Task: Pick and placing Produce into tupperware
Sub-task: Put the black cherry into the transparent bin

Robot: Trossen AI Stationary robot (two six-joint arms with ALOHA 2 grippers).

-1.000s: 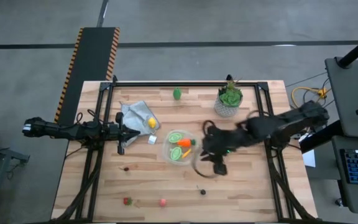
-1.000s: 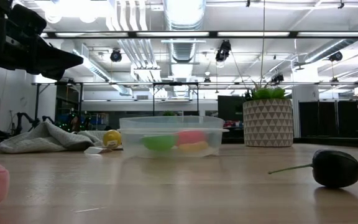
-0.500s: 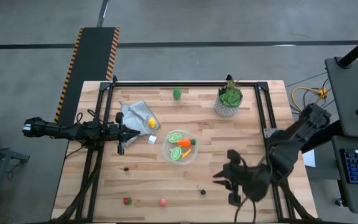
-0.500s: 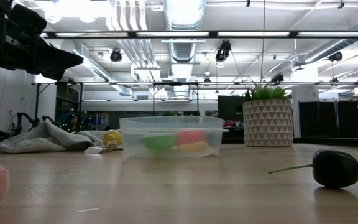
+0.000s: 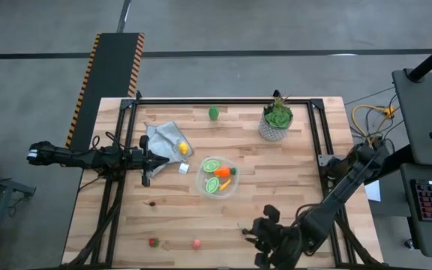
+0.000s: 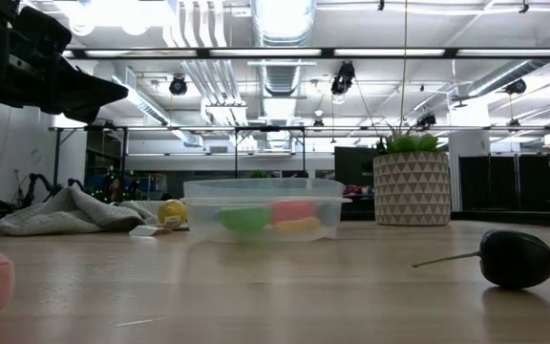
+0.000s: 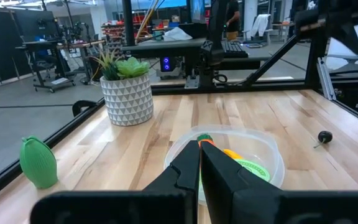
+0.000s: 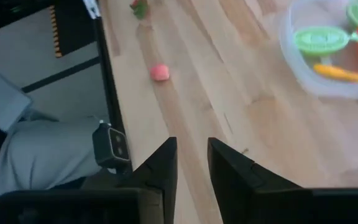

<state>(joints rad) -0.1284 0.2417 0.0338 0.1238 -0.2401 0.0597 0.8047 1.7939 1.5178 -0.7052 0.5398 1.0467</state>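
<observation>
The clear tupperware [image 5: 217, 178] sits mid-table with green and orange produce inside; it also shows in the low view [image 6: 263, 208]. Loose produce lies around it: a green piece [image 5: 214, 113] near the far edge, a yellow one [image 5: 183, 148] on the grey cloth, a red one [image 5: 154, 242] and a pink one [image 5: 196, 243] near the near edge, and a dark stemmed one [image 6: 517, 258]. My right gripper [image 5: 262, 240] hangs open at the near edge, right of the pink piece [image 8: 159, 71]. My left gripper [image 7: 199, 167] is shut and points at the tupperware from the left.
A potted plant [image 5: 277, 120] stands at the far right and a crumpled grey cloth [image 5: 163, 139] at the far left. A small white cube [image 5: 184, 169] lies beside the tupperware. A person in grey clothing [image 8: 30, 162] is just beyond the near table edge.
My right arm has swung away from the tupperware's right side toward the near edge of the table, and its gripper now hangs by the near edge close to the dark piece. The produce and the tupperware have stayed in place.
</observation>
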